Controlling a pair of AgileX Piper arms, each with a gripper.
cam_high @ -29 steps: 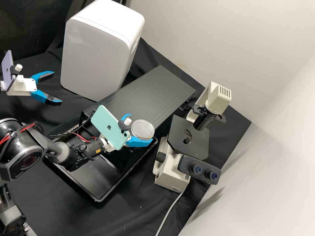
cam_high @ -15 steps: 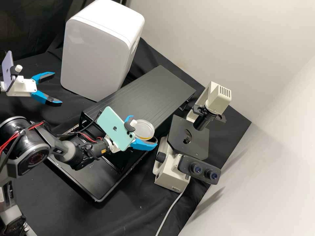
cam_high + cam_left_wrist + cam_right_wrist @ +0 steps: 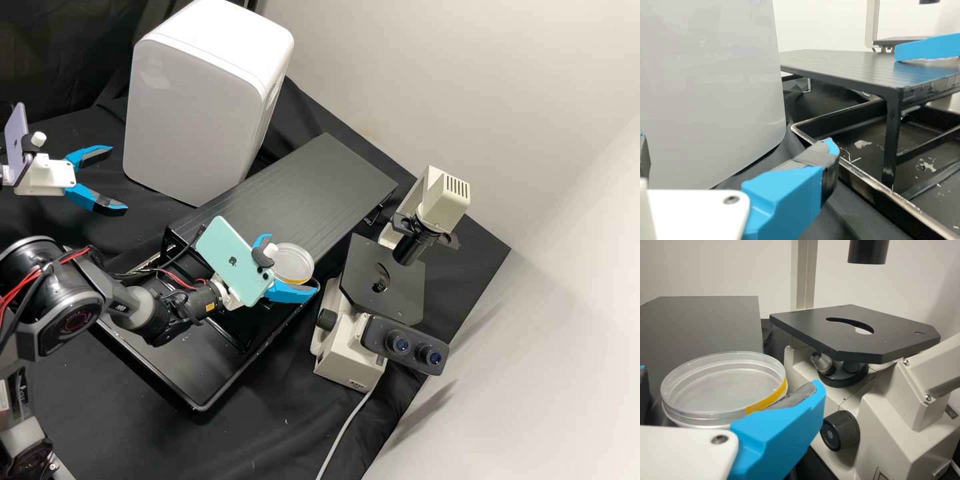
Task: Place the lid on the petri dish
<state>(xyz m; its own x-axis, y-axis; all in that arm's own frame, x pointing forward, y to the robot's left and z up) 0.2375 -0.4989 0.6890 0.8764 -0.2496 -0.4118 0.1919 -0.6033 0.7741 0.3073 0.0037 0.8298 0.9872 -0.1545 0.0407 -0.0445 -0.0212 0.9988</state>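
A clear petri dish lid (image 3: pixel 294 261) (image 3: pixel 722 382) sits over a dish with a yellow strip on part of its rim, at the near corner of the black platform (image 3: pixel 313 187). My right gripper (image 3: pixel 287 265) (image 3: pixel 727 380) is shut on the lid, one blue finger on each side of its rim. The dish's underside is hidden by the fingers (image 3: pixel 785 425). My left gripper (image 3: pixel 113 179) hangs open over the black cloth at the far left, next to the white box (image 3: pixel 203 93), holding nothing; one of its fingers (image 3: pixel 790 185) shows in the left wrist view.
A white microscope (image 3: pixel 383 300) with a black stage (image 3: pixel 855 332) stands just right of the dish. The platform stands in a black tray (image 3: pixel 200 387) (image 3: pixel 850 165). The right arm's blue finger (image 3: pixel 930 47) shows beyond the platform in the left wrist view.
My right gripper tilted and shifted slightly right and down with the lid. The disc looked clear grey before; a yellow strip now shows on its rim. The left arm barely moved.
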